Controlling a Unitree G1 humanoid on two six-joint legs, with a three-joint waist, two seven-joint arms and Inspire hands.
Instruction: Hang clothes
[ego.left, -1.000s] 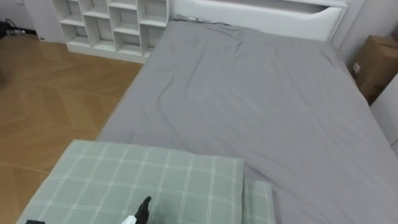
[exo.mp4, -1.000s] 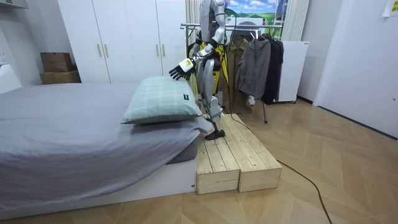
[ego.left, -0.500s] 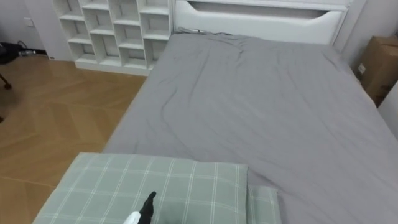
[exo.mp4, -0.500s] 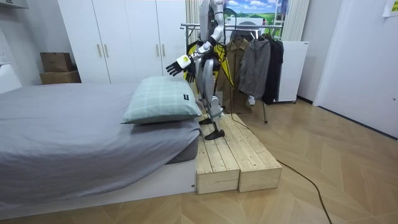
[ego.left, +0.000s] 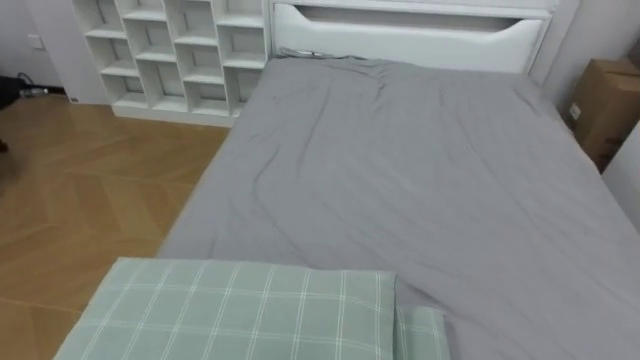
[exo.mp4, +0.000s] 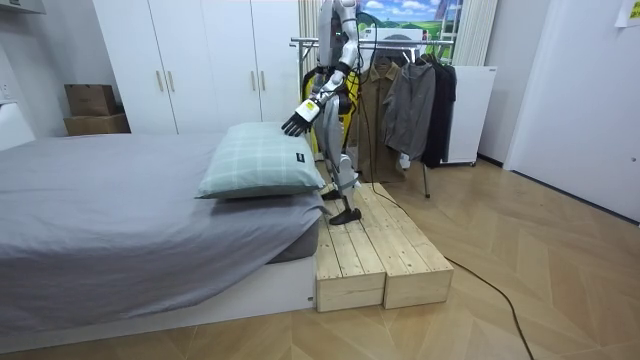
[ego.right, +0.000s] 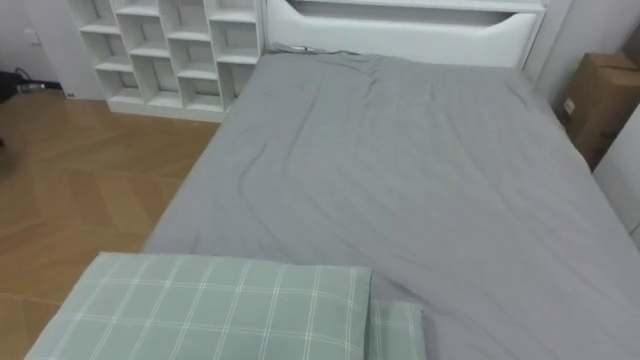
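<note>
Sitting at the room view's far left, two cardboard boxes (exo.mp4: 92, 100) stand one above the other, beside one white wardrobe (exo.mp4: 200, 60). One bed (exo.mp4: 120, 210) under a grey sheet fills the middle, and two pillows lie at its near end: a green checked pillow (exo.mp4: 262, 160) on top of a second pillow (exo.mp4: 275, 205). The robot stands on two wooden blocks (exo.mp4: 380, 255) laid side by side against the end of the bed, facing the bed. Its left hand (exo.mp4: 295, 122) hangs just above the checked pillow's corner, fingers loose and spread, holding nothing. To the right, behind the robot, one clothes rack (exo.mp4: 395, 41) carries the clothes (exo.mp4: 408, 105): three garments that I can count, an olive one, a grey one and a dark one, all on the bar and well apart from the hand. A yellow thing behind the robot is too hidden to name. In the eye views one white cubby shelf (ego.left: 170, 50) stands on the left, and one white headboard (ego.left: 410, 35) closes the far end of the bed. Compared with half a second ago, the left hand is lower and closer to the robot's body; then it reached higher and farther out over the pillow. The pillows, the bed and the clothes lie as they did.
</note>
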